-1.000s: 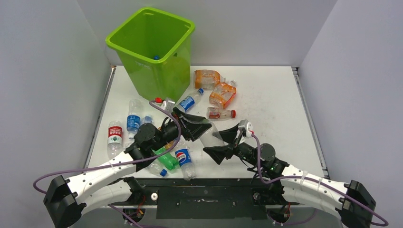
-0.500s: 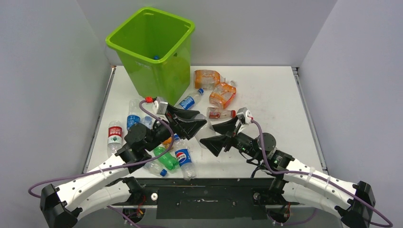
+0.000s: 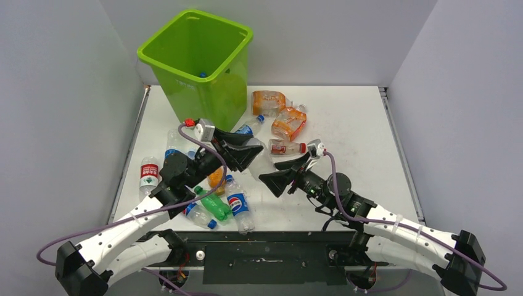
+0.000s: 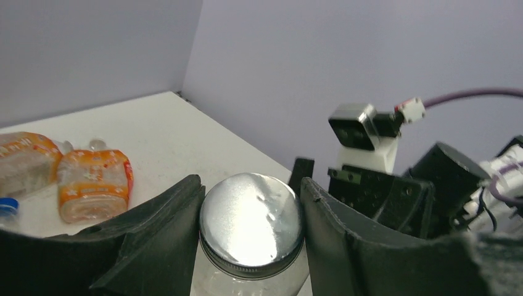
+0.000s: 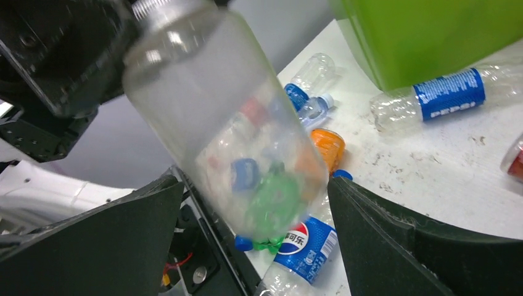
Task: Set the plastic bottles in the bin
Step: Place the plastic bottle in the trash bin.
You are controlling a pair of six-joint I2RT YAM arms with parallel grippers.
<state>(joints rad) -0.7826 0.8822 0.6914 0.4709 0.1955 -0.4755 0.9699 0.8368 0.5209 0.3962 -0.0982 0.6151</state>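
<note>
Bottle in grip: clear plastic bottle with silver screw cap [image 3: 261,164], raised off white worktop [image 3: 358,123], near its middle, between the two grippers. Long axis tilted: cap end up and toward left gripper [image 3: 245,153], base down and toward right gripper [image 3: 285,177].

Left wrist view: black jaws pinching the bottle at cap and neck, one on each side, both touching. Right wrist view: jaws spread wide on either side of the bottle's lower body, apart from it on both sides.

Tall lime-green plastic bin [image 3: 210,98] upright at far left of worktop, open top up, just beyond left gripper. Inside: one small blue cap [image 3: 202,75] visible low down; rest of contents not discernible.

Flat on worktop, right of bin:
- far orange bottle [image 3: 270,102] and near orange bottle [image 3: 288,124], side by side.
- red-labelled small bottle [image 3: 286,148] just in front of them, cap toward right.
- blue-labelled clear bottle [image 3: 247,131] beside bin base, long axis diagonal, blue cap pointing far-right.

Flat on worktop, near left, under left arm:
- green bottle [image 3: 214,205] and Pepsi-labelled clear bottle [image 3: 238,206], just beside each other.
- red-and-white-labelled clear bottle [image 3: 148,176] near left edge, long axis near-to-far.
</note>
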